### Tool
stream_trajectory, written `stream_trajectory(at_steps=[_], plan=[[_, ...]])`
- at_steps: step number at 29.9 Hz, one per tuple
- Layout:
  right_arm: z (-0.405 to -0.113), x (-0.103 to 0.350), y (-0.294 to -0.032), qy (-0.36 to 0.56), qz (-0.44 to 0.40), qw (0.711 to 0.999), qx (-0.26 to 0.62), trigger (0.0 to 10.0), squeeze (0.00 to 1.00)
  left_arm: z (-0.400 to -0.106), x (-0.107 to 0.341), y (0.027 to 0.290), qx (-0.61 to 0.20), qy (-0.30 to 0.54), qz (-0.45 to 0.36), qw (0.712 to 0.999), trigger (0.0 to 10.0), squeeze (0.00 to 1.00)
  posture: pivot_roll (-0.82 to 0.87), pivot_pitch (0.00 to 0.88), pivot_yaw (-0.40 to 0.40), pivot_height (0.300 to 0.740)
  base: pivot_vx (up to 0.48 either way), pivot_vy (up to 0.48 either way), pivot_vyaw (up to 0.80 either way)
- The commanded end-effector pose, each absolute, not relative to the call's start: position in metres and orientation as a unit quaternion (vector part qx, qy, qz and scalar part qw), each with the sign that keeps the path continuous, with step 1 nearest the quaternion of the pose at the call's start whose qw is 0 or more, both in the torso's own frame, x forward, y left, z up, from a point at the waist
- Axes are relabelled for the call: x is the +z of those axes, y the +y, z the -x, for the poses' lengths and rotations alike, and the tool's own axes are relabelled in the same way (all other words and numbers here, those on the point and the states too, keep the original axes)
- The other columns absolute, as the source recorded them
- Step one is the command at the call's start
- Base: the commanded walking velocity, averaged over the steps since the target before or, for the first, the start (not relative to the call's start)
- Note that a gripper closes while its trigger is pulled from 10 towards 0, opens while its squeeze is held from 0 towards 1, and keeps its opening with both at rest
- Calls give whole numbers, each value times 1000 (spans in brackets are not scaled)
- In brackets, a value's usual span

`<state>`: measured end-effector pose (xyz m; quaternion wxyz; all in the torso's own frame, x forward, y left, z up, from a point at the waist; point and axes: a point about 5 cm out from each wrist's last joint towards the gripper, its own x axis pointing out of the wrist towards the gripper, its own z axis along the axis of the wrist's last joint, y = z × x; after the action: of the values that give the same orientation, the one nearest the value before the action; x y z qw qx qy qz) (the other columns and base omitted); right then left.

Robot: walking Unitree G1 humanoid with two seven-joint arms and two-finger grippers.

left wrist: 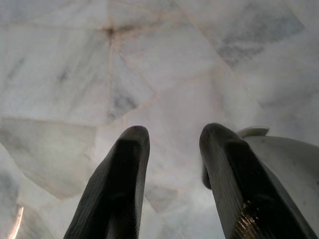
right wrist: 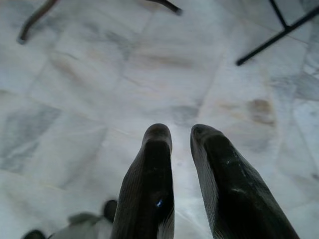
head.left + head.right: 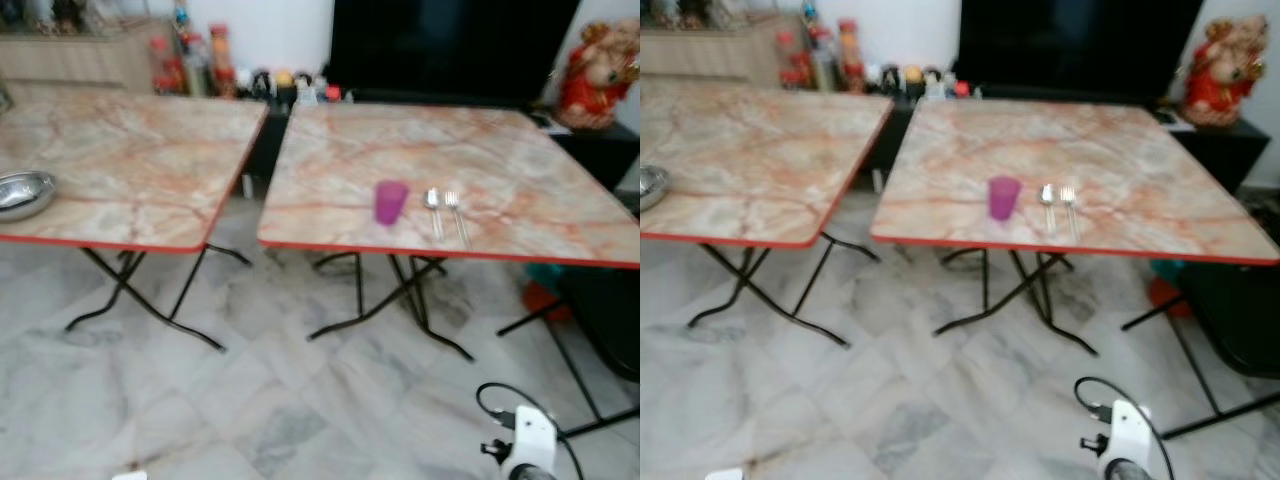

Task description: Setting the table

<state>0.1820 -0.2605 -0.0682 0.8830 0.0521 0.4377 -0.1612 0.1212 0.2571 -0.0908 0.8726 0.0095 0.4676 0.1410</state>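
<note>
Two folding marble-top tables side by side on a marble tile floor (image 3: 300, 400). Using the right table (image 3: 480, 150) as the landmark.

- The left table (image 3: 120, 160) stands just beside it with a narrow gap between; both have red edging and black crossed legs.
- Behind the right table: a large dark screen (image 3: 450, 45), a low cabinet with bottles and jars (image 3: 190, 60) off toward the left table's far side, and a red figurine (image 3: 600, 75) past the far right corner.
- On the left table, near its front edge, around the middle, well apart from the right table: a steel bowl (image 3: 22, 193).
- On the right table near the front edge, roughly centred: a purple cup (image 3: 390, 202), upright. Just beside it on its right, a spoon (image 3: 433, 208) and fork (image 3: 456, 215) lie parallel, handles toward the front edge. Slight blur, so I can't tell whether they touch.

Both arms hang low, wrists aimed at the floor. Left gripper (image 1: 172, 137) has its fingers parted moderately, nothing between them. Right gripper (image 2: 180, 134) has a narrower gap, also empty.

My read: one setting is partly laid (cup + cutlery), and the bowl looks like the missing piece. The step in hand is likely walking up to fetch it.

Doing it well:
- Square up to the left table before raising an arm; the bowl is at the far edge of view.
- Pinch the rim, not the body: polished steel will slip.
- Carry level, then set down in front of the cutlery without nudging the cup, which looks light and easy to tip.
</note>
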Motion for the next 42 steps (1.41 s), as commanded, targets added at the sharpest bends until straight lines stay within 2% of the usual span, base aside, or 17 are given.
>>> stream_trajectory(at_steps=[1, 8, 20, 42], plan=[[-184, -65, -266, 429, -57, 884, -175, 10000, 0, -123, -92, 254, 133, 474, -8, 871, 10000, 0, 22, 0, -21, 732, 0, 0, 0], [-182, -67, -263, 430, -61, 883, -176, 10000, 0, -122, -93, 253, 138, 476, 0, 869, 10000, 0, 22, 0, -22, 732, 0, 0, 0], [-173, -71, -268, 445, -67, 872, -193, 10000, 0, -122, -92, 254, 138, 477, -4, 868, 10000, 0, 29, 0, -21, 732, 311, 0, 0], [-174, -72, -262, 443, -87, 869, -203, 10000, 0, -125, -91, 255, 140, 478, -2, 867, 10000, 0, 33, 0, -18, 732, 327, 0, 0]])
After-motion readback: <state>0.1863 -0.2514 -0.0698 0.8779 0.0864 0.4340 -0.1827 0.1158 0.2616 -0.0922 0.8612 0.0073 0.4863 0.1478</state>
